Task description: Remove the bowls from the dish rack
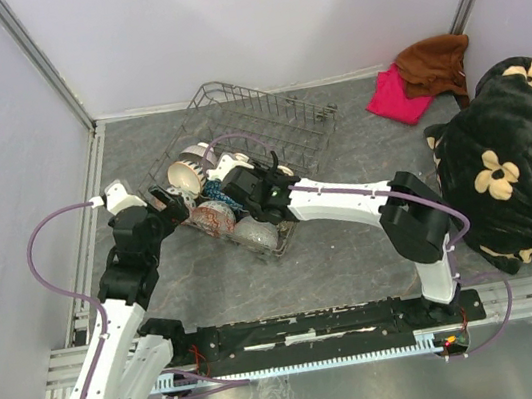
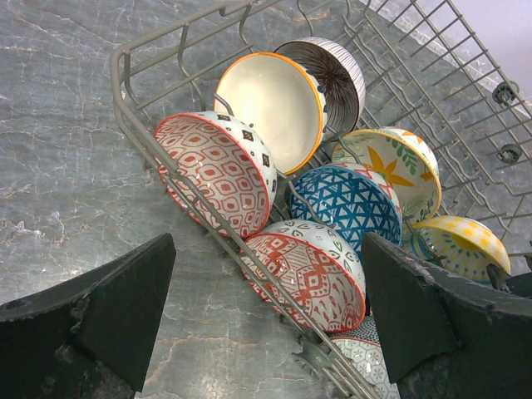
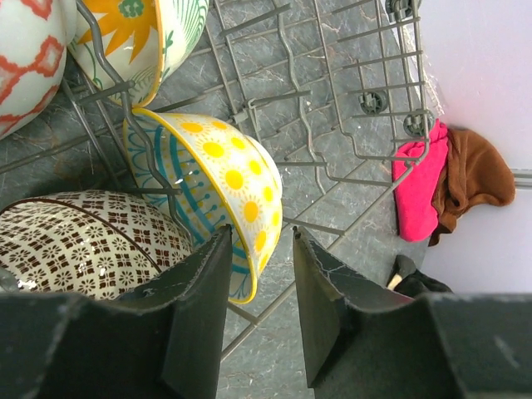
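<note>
While the left gripper (image 2: 268,241) hangs wide open before two red bowls (image 2: 218,170) at the centre of its view, the right gripper (image 3: 261,237) has narrow jaws astride the yellow bowl (image 3: 224,166) rim, with a gap beside one finger. Bowls crowd the rack (image 1: 274,122), centre-left of the top view.

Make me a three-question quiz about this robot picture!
1. Where is the pink cloth? A far right, beside the brown cloth; B near left corner; C front middle.
2. The dots on the bowl at the right hand are: A purple; B yellow; C black.
3. The left hand is: A shut tight; B gripping a spoon; C open, empty.
Answers: A, it lies right beside the brown cloth at the far right; B, its outside is white with yellow dots; C, its fingers stand wide apart, gripping nothing.
</note>
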Tool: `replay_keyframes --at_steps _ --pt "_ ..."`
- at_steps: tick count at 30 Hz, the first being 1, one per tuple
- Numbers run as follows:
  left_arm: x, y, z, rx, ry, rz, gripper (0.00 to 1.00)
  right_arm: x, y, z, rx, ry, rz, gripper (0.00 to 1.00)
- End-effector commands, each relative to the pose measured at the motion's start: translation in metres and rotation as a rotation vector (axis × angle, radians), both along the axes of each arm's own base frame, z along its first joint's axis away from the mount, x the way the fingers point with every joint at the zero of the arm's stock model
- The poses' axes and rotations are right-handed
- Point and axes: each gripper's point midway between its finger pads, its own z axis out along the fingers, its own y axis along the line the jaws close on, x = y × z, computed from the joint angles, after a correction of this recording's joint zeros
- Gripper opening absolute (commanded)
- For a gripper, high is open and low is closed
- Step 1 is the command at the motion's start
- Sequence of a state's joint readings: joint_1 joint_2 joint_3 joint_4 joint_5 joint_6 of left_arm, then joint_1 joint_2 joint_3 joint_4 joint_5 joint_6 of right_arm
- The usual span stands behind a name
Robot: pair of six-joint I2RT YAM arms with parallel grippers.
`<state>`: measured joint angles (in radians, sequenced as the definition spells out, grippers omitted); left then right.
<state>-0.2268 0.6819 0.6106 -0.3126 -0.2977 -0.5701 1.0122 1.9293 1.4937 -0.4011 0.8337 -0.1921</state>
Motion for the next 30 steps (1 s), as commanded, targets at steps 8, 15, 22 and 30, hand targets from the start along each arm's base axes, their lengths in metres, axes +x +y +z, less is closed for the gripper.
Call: replay_keyframes --at_steps 8,15,22,30 --pt "0.006 0.0 0.008 0.002 -0.022 0.008 0.99 0.015 -0.001 0.004 -0.003 -0.058 -0.039 0.39" --pt "0.007 0.0 0.007 0.003 -0.021 0.01 0.99 0.02 -0.003 0.0 -0.022 -0.075 -0.055 0.34" --pt "0.006 0.002 0.004 0.011 -0.017 0.017 0.99 0.022 -0.006 -0.005 -0.046 -0.096 -0.067 0.26" --pt "0.005 0.003 0.003 0.009 -0.016 0.023 0.99 0.023 -0.009 -0.005 -0.055 -0.118 -0.069 0.13"
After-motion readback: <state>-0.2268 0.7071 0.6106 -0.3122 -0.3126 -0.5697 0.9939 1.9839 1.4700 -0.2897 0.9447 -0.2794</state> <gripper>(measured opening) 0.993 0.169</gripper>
